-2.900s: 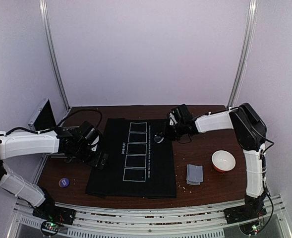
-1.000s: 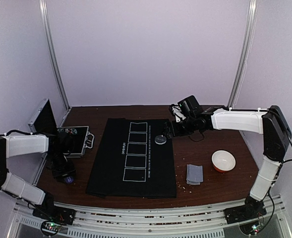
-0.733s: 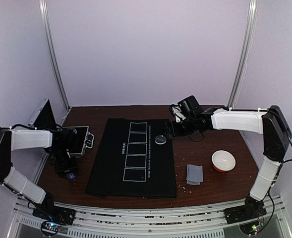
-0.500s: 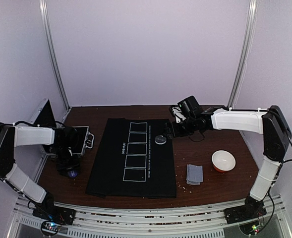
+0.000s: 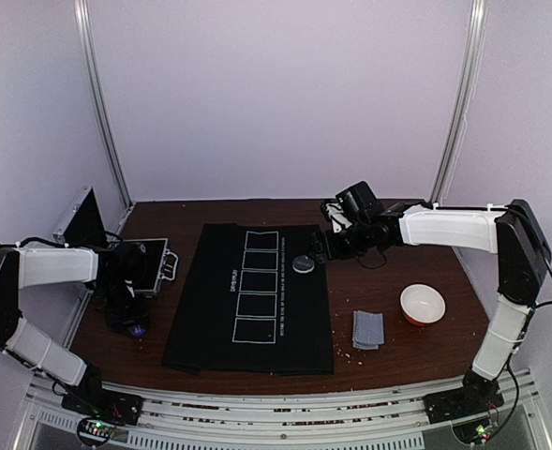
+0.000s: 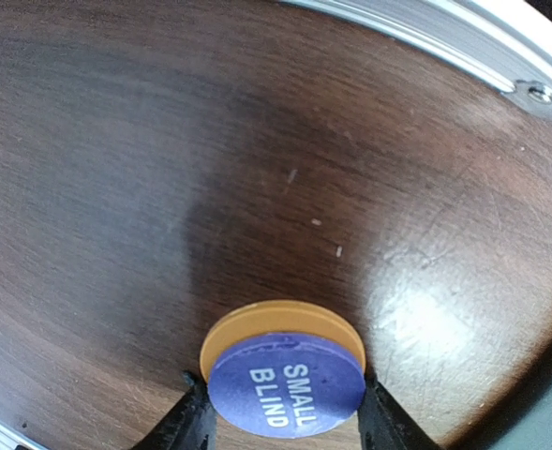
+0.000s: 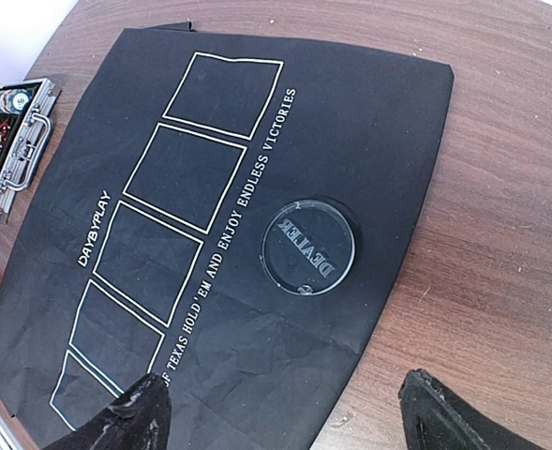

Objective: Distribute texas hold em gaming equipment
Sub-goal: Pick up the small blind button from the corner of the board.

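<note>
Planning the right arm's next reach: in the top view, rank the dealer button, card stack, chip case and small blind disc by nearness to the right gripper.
1. dealer button, just left of the right gripper.
2. card stack, near right side of the table.
3. chip case, far left.
4. small blind disc, near left, held in the left gripper.

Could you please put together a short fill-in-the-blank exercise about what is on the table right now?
The purple disc gripped by the left gripper is printed SMALL ____. The round disc on the black mat is printed ____. The mat has ____ white squares in a row.
Missing words: BLIND; DEALER; five.
</note>
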